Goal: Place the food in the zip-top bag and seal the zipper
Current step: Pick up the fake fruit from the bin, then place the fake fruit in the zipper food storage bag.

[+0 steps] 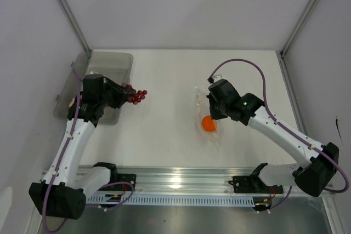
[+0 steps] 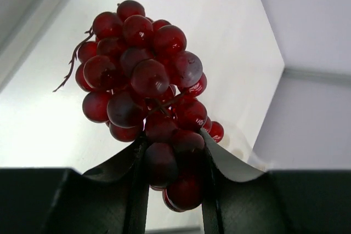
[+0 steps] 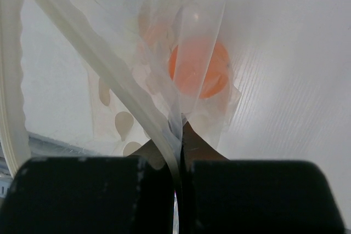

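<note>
- Berries [image 2: 148, 97]: dark red cluster, lower end clamped between the jaws of left gripper [image 2: 173, 142]; held over the bench [image 1: 164, 135], just beside grey tub [image 1: 118, 58] at far left
- Right gripper [image 3: 180, 138]: jaws closed on a pinch of the zip-top bag [image 3: 126, 36]; bag sits right of bench centre
- Orange [image 3: 198, 68]: seen through the clear film, apparently inside the bag; just beyond the jaws
- Zipper [image 3: 98, 61]: pale strip running diagonally up-left from the jaws; sealed or not, cannot tell
- Berries and bag well apart in top view
</note>
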{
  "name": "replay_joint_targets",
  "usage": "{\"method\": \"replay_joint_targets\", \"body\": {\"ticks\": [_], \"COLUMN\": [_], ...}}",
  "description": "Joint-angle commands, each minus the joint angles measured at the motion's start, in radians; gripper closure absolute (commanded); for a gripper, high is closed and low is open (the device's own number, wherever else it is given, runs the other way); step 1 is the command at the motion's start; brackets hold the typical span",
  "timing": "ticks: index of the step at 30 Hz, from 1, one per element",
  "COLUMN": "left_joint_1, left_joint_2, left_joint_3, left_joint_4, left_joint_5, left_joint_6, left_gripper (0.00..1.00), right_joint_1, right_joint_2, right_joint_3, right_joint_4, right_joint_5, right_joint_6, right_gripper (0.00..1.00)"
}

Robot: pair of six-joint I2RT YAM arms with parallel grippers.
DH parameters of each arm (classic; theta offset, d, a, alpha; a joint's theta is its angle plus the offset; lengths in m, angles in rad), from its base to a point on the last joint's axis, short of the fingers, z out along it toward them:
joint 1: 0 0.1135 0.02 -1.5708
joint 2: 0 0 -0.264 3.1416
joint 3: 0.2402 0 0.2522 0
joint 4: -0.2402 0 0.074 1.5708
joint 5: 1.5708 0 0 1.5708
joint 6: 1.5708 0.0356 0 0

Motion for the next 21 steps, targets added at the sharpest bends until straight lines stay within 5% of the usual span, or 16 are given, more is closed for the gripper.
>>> {"method": "replay_joint_targets", "body": {"ticks": [1, 4, 21], "left_joint_1": [-0.088, -0.173, -0.395], "left_joint_2": [-0.061, -0.088, -0.082], "left_joint_3": [0.016, 0.028, -0.031], "left_joint_4": [0.103, 0.125, 0.635], "left_joint_5": [0.109, 0.118, 0.701], "left_joint_6": [0.105, 0.163, 0.274], "left_gripper": [0.84, 0.81, 0.79], "right_joint_1": [-0.003, -0.003, -0.006], "right_joint_2": [0.0, 0.006, 0.05], "right_joint_3": [0.033, 0.033, 0.096], "right_joint_4": [-0.005, -0.007, -0.008], "right_joint_5": [0.037, 0.044, 0.061], "right_joint_6": [0.023, 0.028, 0.034], "right_gripper": [1.0, 1.0, 1.0]}}
